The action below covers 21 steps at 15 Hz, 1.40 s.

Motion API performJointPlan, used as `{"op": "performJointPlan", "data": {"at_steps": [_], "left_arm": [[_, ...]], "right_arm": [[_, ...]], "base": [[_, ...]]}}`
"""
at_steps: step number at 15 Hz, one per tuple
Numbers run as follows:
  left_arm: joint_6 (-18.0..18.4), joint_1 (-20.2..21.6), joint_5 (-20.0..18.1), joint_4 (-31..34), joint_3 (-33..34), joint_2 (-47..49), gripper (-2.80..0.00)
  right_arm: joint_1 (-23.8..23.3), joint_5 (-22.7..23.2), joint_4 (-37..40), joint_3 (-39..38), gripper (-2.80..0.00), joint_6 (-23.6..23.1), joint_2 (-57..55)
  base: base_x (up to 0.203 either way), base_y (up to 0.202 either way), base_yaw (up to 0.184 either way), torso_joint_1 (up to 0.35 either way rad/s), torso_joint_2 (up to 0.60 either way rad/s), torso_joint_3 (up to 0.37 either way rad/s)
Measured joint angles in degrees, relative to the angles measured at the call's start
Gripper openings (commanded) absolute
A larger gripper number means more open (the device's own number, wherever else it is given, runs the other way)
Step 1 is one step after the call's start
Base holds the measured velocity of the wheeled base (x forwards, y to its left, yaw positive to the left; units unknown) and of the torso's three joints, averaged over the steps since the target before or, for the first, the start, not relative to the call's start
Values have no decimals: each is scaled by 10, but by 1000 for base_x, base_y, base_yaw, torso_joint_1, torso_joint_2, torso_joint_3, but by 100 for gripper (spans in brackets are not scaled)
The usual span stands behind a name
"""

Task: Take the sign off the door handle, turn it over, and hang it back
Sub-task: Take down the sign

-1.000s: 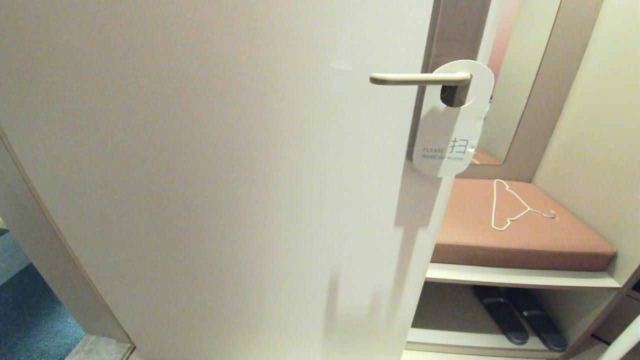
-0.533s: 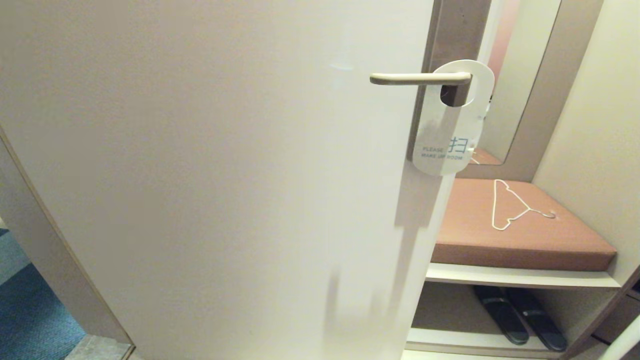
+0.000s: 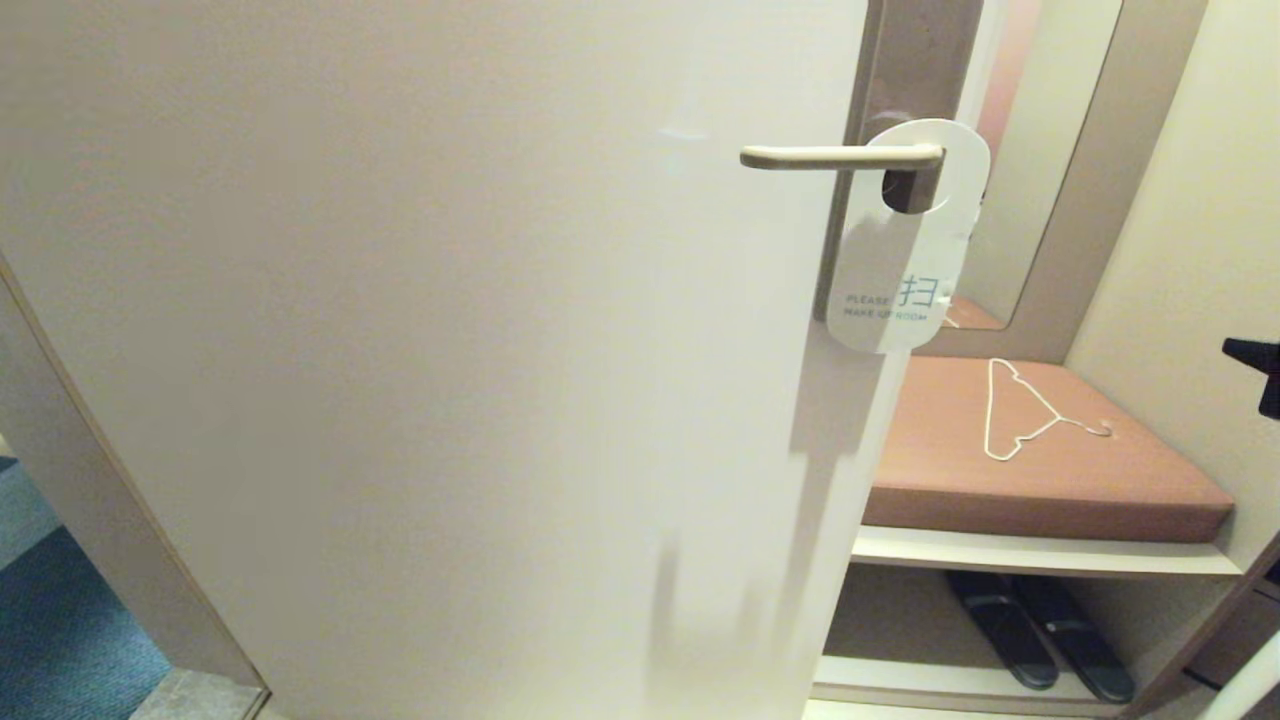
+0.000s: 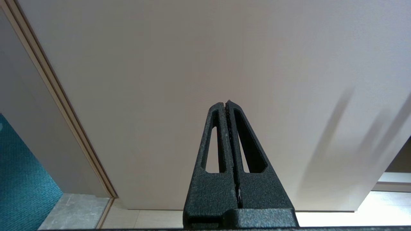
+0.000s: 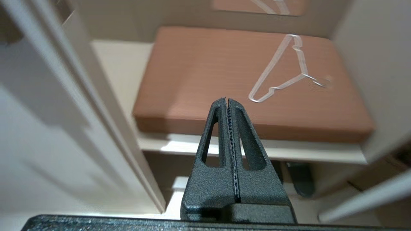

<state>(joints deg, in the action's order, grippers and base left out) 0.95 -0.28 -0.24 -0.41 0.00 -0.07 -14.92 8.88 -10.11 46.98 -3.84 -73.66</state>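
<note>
Head view: the sign (image 3: 905, 262) hangs on the door handle (image 3: 840, 157), white side out, pale blue lettering "PLEASE MAKE UP ROOM" low on the card; its rounded top loops the lever's pivot end, its lower edge reaching past the door's edge. Handle is a slim cream lever, level, on a brownish-grey plate (image 3: 905, 60). At the 3 o'clock edge of this view a dark piece of the right gripper (image 3: 1262, 372) pokes in, well apart from the sign at its 4 o'clock

Neither wrist view catches sign or handle. Right wrist view alone shows the right gripper's fingers (image 5: 210, 128) pressed together, nothing between them, pointed toward the cushion (image 5: 205, 77) and the wire hanger (image 5: 282, 72) on it. Left wrist view alone shows the left gripper (image 4: 226, 103), out of the head view, also pressed together and empty, facing the bare lower face of the door (image 4: 199, 64), with teal carpet (image 4: 22, 179) and a grey stone sill (image 4: 74, 211) beside the door frame

Room: pale door (image 3: 430, 330) fills most of the head view. Past its edge, an alcove with a brown cushion (image 3: 1050, 480) on a cream shelf (image 3: 1040, 553), hanger (image 3: 1030, 410) lying flat on the cushion, dark slippers (image 3: 1040, 630) on the shelf beneath, a mirror (image 3: 1040, 130) behind
</note>
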Motion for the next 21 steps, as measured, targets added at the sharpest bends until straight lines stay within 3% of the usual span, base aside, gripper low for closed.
{"op": "performJointPlan", "data": {"at_steps": [3,8,12,14,21], "left_arm": [[0,0,0,0,0,0,-280],[0,0,0,0,0,0,-280],[0,0,0,0,0,0,-280],[0,0,0,0,0,0,-280],[0,0,0,0,0,0,-280]], "right_arm": [[-24,113,0,13,-280,-48,-35],[-31,325,0,41,-280,-71,-83],[-26,451,0,100,-280,-91,-123],[-14,490,1,134,-280,-92,-142],[81,497,0,221,-280,-99,-202]], "base": [[0,0,0,0,0,0],[0,0,0,0,0,0],[0,0,0,0,0,0],[0,0,0,0,0,0],[0,0,0,0,0,0]]}}
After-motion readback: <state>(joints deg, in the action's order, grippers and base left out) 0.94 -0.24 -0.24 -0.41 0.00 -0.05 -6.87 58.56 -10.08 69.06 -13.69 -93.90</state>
